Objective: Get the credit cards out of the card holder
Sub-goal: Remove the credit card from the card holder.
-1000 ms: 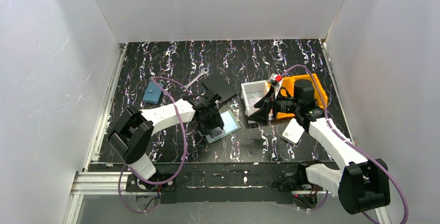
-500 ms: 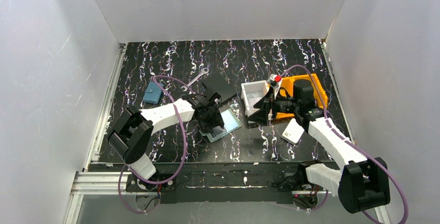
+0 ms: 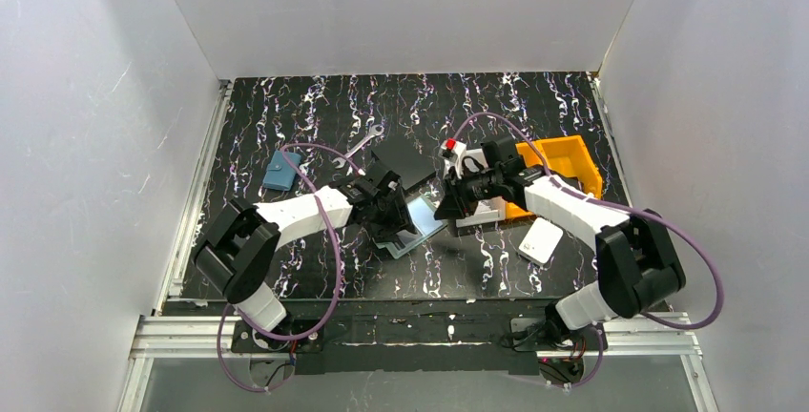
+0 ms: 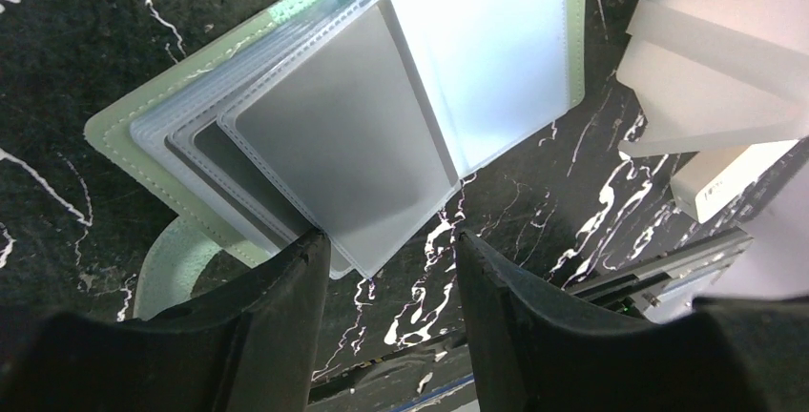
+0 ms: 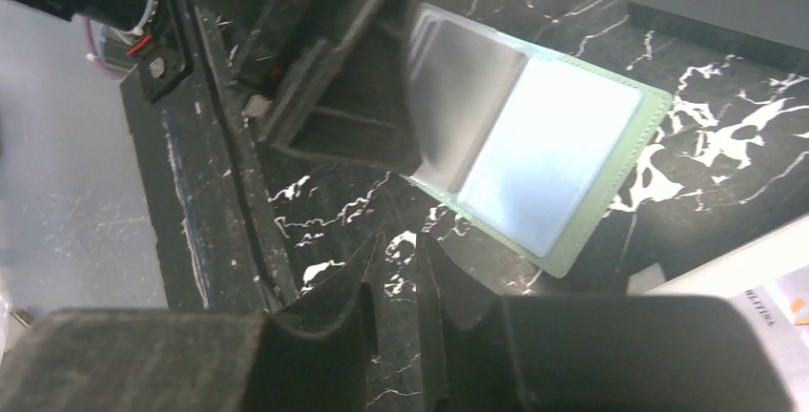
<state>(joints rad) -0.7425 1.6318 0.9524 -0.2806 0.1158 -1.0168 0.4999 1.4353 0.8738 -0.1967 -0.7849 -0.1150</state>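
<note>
Swung the right fingers (image 3: 446, 207) slightly left from the white box near frame centre, barely parted and empty, just right of the card holder (image 3: 426, 217). Lies open on the desk (image 3: 286, 107), with left fingers (image 4: 386, 240) spread at its left edge, as before.

Left arm (image 3: 296, 210) reaches forward and right; left gripper (image 4: 386, 240) points down, fingers spread apart. Right arm (image 3: 563, 200) reaches left; right gripper (image 5: 396, 278) sits low, fingers a narrow gap apart, empty. Grippers near each other, not touching.
</note>
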